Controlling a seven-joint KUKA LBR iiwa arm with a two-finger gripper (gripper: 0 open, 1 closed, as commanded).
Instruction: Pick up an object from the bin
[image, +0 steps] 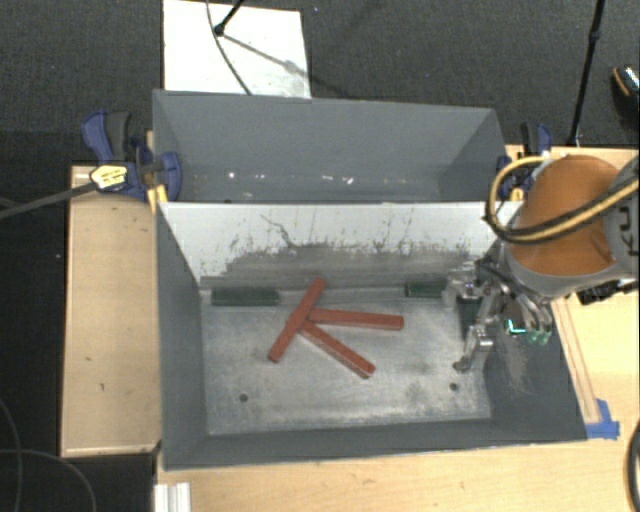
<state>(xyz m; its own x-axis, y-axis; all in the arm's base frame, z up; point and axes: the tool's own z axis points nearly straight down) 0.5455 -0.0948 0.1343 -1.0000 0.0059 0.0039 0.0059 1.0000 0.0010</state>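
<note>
at right of the bin (330, 150), end effector (468, 350), cannot tell how open, red sticks (350, 320) apart

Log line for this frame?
claw: low, right side of grey metal bin | three red-brown flat sticks: crossed mid-floor, apart from claw

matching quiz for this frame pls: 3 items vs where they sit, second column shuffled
Things:
1. red sticks
2. dark bars
3. tool

Places:
A. at the foot of the bin's back wall, one left and one right, well apart
B. by the right wall, over bare floor
C. mid-floor, three meeting in one cluster

Pairs: 1-C, 2-A, 3-B
</note>
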